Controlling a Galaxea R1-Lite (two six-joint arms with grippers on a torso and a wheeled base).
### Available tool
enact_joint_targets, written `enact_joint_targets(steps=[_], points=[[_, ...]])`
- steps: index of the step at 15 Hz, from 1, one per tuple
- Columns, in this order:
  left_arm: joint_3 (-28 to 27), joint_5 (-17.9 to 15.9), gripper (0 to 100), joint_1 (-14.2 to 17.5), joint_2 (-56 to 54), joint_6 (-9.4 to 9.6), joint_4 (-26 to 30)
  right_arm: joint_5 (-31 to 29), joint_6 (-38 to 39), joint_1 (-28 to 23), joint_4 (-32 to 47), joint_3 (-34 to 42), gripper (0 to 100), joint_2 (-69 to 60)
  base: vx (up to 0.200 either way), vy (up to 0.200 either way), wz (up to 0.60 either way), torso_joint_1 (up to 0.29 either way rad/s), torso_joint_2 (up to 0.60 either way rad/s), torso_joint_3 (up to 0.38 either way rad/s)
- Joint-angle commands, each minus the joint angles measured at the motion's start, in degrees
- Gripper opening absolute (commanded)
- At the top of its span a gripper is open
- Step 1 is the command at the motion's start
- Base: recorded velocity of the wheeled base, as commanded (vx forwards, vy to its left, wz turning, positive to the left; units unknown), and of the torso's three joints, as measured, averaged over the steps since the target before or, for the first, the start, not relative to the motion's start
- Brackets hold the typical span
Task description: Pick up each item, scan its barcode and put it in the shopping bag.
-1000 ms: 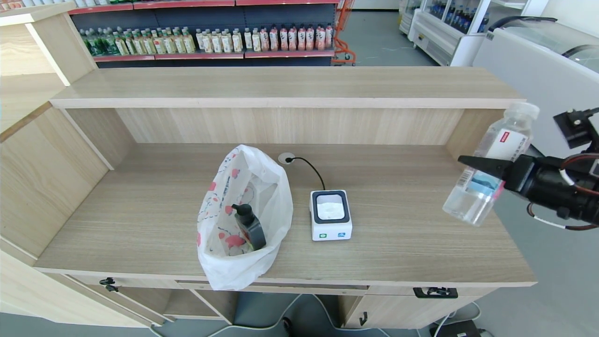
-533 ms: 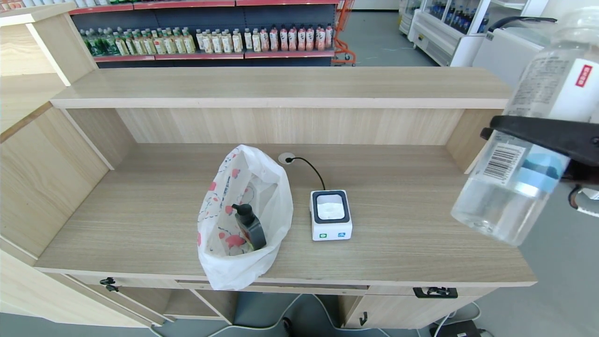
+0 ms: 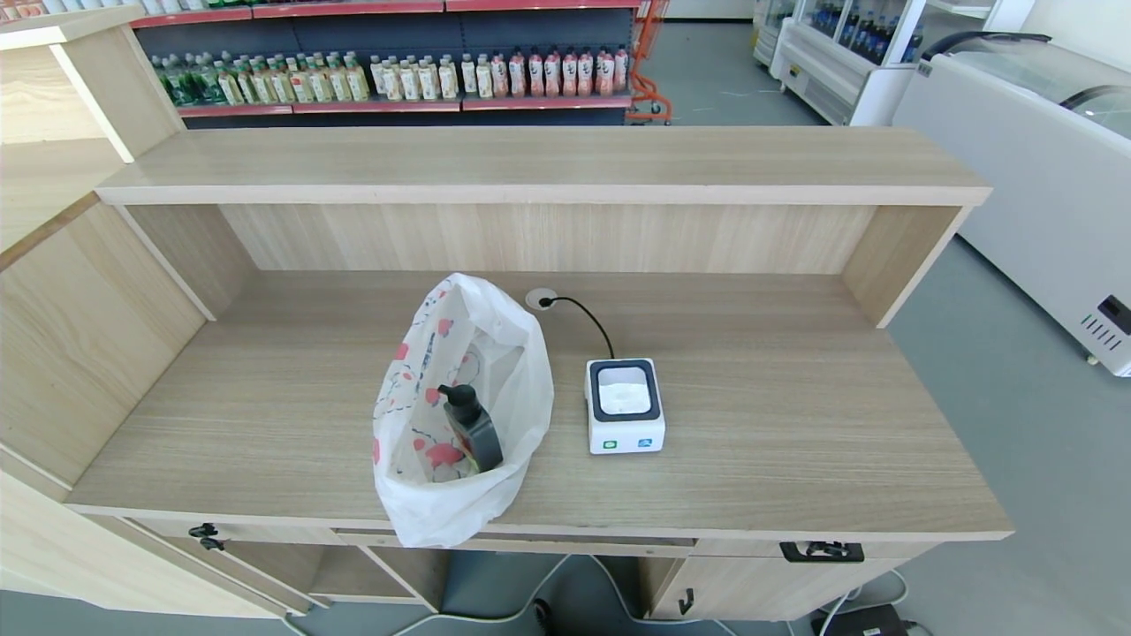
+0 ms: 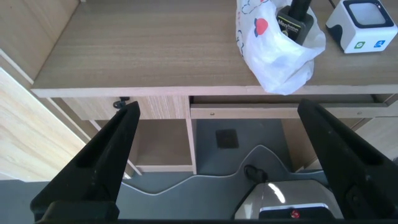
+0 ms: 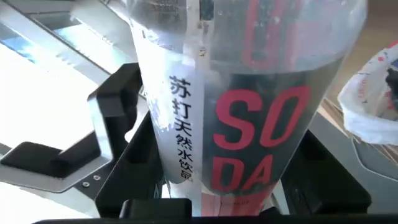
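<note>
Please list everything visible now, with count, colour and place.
shopping bag: one, white with red flowers, on the counter left of the scanner
pump bottle: one, dark, inside the shopping bag
scanner: one, white, middle of the counter
cable: one, black, behind the scanner
counter: one, light wood
drink bottles: many, mixed colours, on the far shelf
freezer: one, white, right of the counter
clear bottle: one, white and red label, in the right gripper
left gripper: black, open, before the counter's front edge
right gripper: black, shut on the clear bottle
</note>
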Motion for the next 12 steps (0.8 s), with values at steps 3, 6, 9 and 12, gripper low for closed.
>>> enact_joint_targets(steps=[3,6,9,12], points=[[0.0,0.0,100,0.0,0.0,0.01,0.0,0.1,0.5,7.0,1.2,0.2,0,-0.2,0.000,0.000,0.00,0.000,0.00,0.000],[0.0,0.0,100,0.0,0.0,0.01,0.0,-0.1,-7.3,6.7,1.2,1.6,0,3.2,0.000,0.000,0.00,0.000,0.00,0.000],[0.0,0.0,100,0.0,0.0,0.01,0.0,0.1,-8.5,6.9,1.3,1.8,0,4.0,0.000,0.000,0.00,0.000,0.00,0.000],[0.0,0.0,100,0.0,0.0,0.01,0.0,0.2,-8.5,7.0,1.2,2.6,0,3.7,0.000,0.000,0.00,0.000,0.00,0.000]])
